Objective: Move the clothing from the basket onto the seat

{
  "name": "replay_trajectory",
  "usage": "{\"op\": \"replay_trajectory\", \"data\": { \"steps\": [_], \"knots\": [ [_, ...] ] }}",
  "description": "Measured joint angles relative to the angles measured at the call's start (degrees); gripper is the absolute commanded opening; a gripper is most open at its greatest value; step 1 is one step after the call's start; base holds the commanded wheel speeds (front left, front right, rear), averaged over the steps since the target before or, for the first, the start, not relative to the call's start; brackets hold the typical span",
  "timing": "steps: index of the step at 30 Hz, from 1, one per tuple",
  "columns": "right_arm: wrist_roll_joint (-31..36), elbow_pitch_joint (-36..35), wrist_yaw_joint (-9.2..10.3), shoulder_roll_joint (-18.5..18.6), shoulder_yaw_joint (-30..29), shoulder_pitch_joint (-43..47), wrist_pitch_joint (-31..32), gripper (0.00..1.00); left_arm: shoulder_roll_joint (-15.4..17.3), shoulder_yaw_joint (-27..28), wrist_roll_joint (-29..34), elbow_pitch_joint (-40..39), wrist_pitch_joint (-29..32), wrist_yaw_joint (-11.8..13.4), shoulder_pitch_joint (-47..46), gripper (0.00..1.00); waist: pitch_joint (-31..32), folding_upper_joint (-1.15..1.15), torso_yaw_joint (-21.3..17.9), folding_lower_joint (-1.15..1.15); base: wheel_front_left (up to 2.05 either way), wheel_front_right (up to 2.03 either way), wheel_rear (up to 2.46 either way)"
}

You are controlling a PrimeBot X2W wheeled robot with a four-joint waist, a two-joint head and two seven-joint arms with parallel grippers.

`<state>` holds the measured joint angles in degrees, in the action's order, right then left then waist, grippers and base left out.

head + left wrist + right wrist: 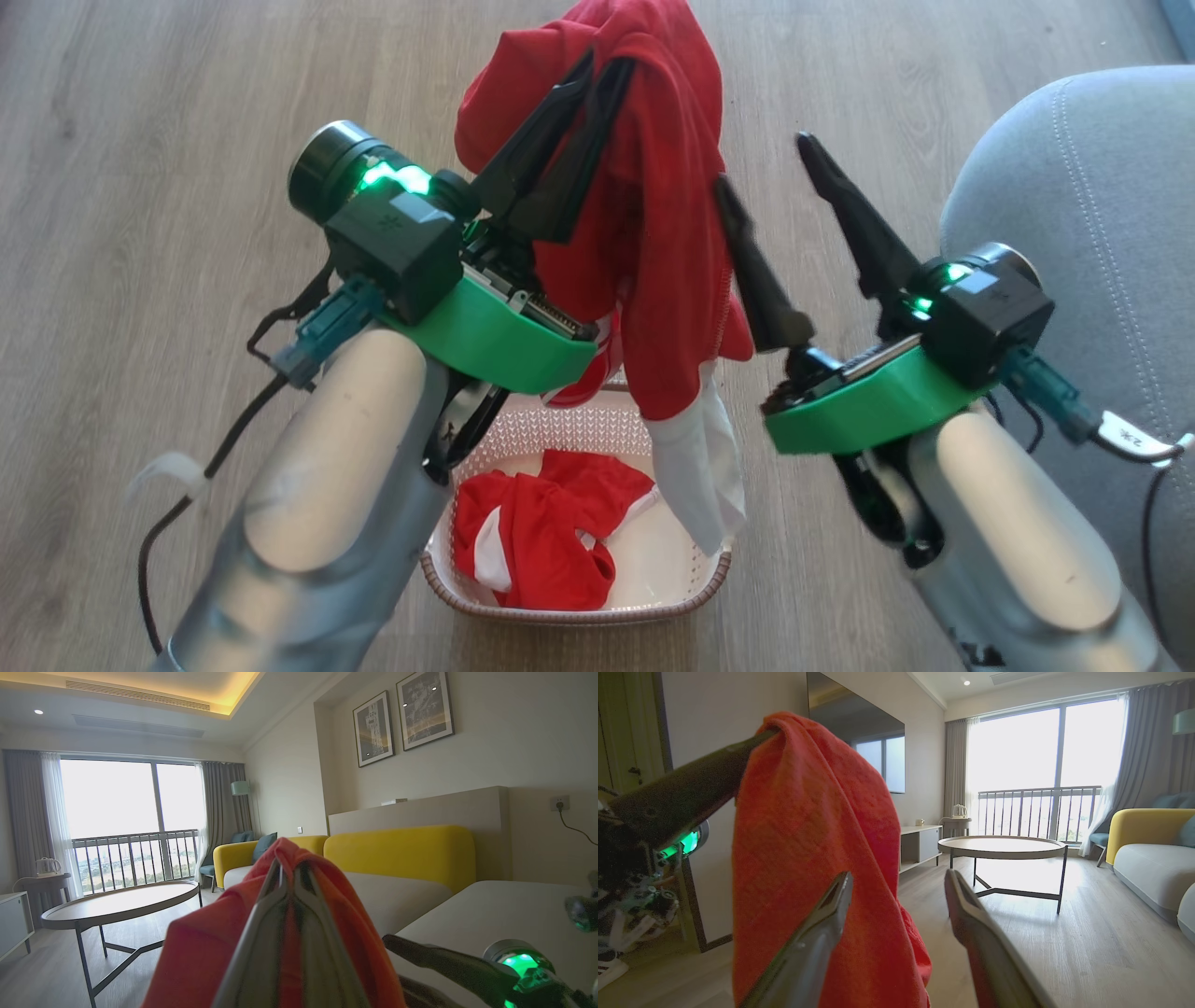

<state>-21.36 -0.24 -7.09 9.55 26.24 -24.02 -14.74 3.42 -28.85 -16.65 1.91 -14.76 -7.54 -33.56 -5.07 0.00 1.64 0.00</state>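
The left gripper (607, 73) is raised above the basket (579, 425). Its two dark fingers are pressed together on a red garment (667, 233), which hangs from them in long folds. The garment's white panel (695, 467) reaches down into the right side of the basket. In the left wrist view, the same fabric bunches on both sides of the closed fingers.

A second red garment (546, 546) with white panels lies crumpled on the basket's floor. The basket stands on the wood floor (140, 187).

The right gripper (764, 163) is just to the right of the hanging garment, with its fingers spread apart and nothing between them. Its nearer finger is at the fabric's edge, but it cannot be told whether they touch. The grey seat (1074, 187), with its line of pale stitching, is to the right of the basket and apart from it.
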Motion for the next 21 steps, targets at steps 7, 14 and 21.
{"op": "replay_trajectory", "data": {
  "steps": [7, 14, 21],
  "knots": [
    [-1.8, -4.6, 0.00, 1.9, 8.4, -2.1, 0.0, 1.00, -0.1, -0.5, 0.0, 0.0, 0.0, 0.0, 0.0, 0.00, -0.5, 0.00, 0.5, 0.00, 0.00, 0.00, 0.00],
    [-1.8, -0.4, 0.00, 2.5, 13.4, -5.0, 0.0, 1.00, -0.2, -1.8, 0.0, 0.1, 0.0, 0.0, 0.0, 0.00, -0.7, 0.00, 0.6, 0.00, 0.00, 0.00, 0.00],
    [-0.3, 12.2, 0.00, 0.6, 13.3, -5.0, 0.0, 1.00, -0.3, -3.0, -0.2, 0.1, 0.0, 0.0, 0.0, 0.00, -0.1, 0.00, 1.2, 0.00, 0.00, 0.00, 0.00]
  ]
}}
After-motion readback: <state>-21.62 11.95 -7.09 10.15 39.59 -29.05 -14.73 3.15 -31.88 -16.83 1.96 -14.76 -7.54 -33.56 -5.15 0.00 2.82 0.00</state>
